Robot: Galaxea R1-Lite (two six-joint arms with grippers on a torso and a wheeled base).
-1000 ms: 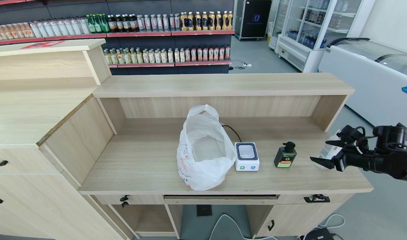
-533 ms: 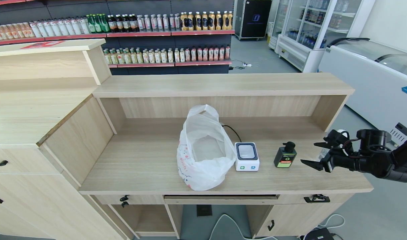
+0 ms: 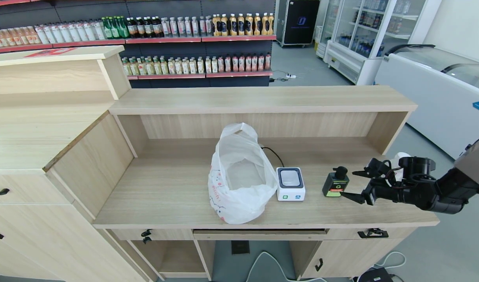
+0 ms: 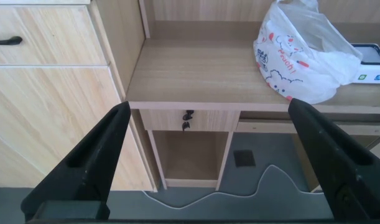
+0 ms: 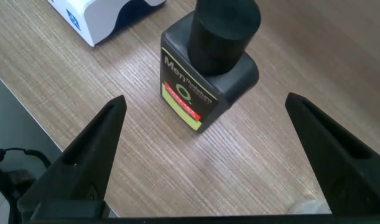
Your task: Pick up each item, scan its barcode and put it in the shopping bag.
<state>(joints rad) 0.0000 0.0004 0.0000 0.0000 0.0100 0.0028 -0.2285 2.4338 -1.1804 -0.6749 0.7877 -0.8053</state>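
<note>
Wooden checkout counter [image 3: 176, 188] holds all we need. At its middle sits the scanner [image 3: 290, 184], with the shopping bag [image 3: 241, 176] just beside it on the left. The bag's mouth is open and we see nothing inside. Near the scanner's right stands the dark pump bottle [image 3: 336, 182], upright on the wood. Our right gripper [image 3: 347, 183] sits on the bottle's far side from the scanner, jaws spread wide, the bottle at the mouth of the gap, not pinched. Our left gripper [image 4: 208, 112] hangs beyond the bag from the scanner, high before the counter, jaws spread and empty. We judge the task barely begun: grasping, scanning and bagging all remain.
</note>
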